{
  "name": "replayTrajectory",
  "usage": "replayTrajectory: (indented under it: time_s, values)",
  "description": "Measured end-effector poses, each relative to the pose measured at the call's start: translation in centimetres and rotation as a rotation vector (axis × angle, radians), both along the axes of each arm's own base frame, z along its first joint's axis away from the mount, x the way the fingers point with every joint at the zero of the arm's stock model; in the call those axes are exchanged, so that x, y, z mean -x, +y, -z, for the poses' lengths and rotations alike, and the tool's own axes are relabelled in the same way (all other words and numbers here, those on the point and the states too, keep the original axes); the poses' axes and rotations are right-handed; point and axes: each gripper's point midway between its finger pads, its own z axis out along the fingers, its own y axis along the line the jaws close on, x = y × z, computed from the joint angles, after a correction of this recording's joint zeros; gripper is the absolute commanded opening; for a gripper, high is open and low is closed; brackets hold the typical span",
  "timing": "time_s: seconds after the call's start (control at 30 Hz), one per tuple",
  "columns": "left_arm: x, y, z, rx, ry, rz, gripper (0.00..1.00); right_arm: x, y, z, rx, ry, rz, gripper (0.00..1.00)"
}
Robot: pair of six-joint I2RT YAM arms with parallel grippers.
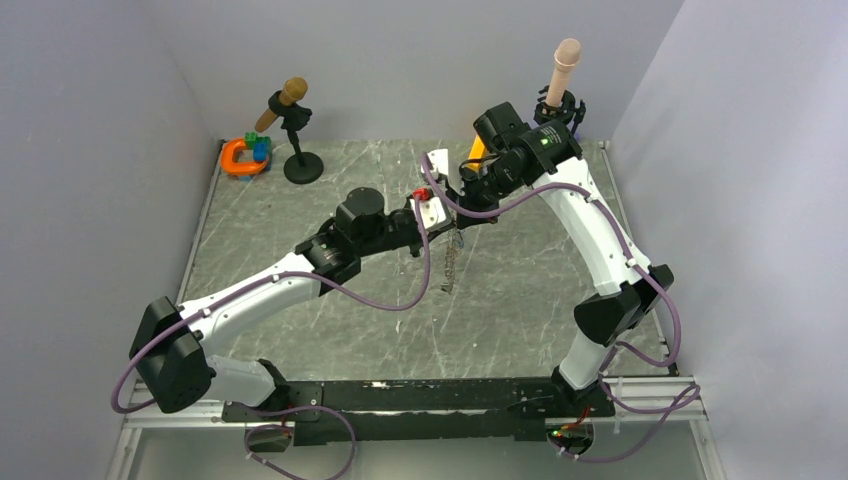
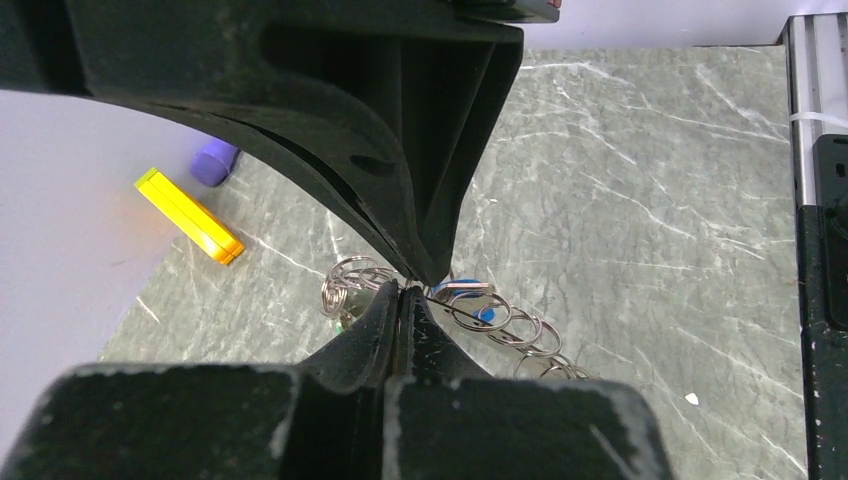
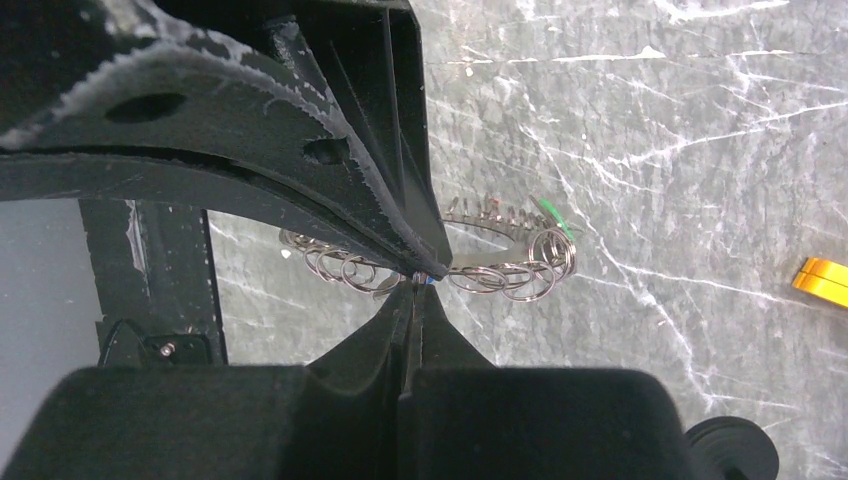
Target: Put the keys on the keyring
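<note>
Left hand (image 2: 405, 287), right hand (image 3: 415, 282) both clamped on keyring (image 2: 510, 325); yellow block (image 2: 190, 217), microphone stand (image 1: 303, 168) well apart near far wall.

Shiny metal keyring (image 3: 500, 278); matt, marble-veined table (image 3: 650, 120), seemingly stone.

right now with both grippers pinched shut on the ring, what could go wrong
1. The left gripper and right gripper hold the thin keyring only at their very tips; pulling apart could slip it free and drop it on the table.
2. In the top view the two grippers sit very close together, so a small move may knock them together.
</note>
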Motion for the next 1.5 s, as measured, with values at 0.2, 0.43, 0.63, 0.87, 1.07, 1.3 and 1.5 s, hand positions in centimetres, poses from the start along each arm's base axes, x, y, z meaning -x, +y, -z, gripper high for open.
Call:
replayTrajectory:
  time_s: [0.2,0.43,0.63,0.87,1.07,1.3,1.5]
  values:
    - [0.2,0.2,-0.2,0.021,-0.001,-0.006,0.0,0.0,0.0,-0.2,-0.027,0.022,0.013,0.24]
    - [0.9,1.5,0.5,0.069,0.025,-0.031,0.0,-0.2,0.0,-1.5,-0.142,0.069,0.028,0.36]
    - [0.4,3.4,-0.4,0.211,0.073,-0.084,0.0,0.6,-0.3,-3.2,-0.289,0.089,0.029,0.36]
    - [0.2,5.0,-3.0,0.428,0.097,-0.099,0.0,1.9,0.6,-4.5,-0.484,0.17,0.024,0.37]
    - [0.5,6.1,-7.3,0.609,0.07,-0.059,0.0,1.0,1.2,-6.5,-0.659,0.265,0.051,0.39]
    - [1.2,6.3,-10.0,0.743,0.071,0.008,0.0,0.2,2.4,-9.8,-0.776,0.339,0.026,0.42]
    - [1.3,6.2,-10.6,0.806,0.104,0.04,0.0,0.0,2.9,-11.7,-0.828,0.429,0.018,0.42]
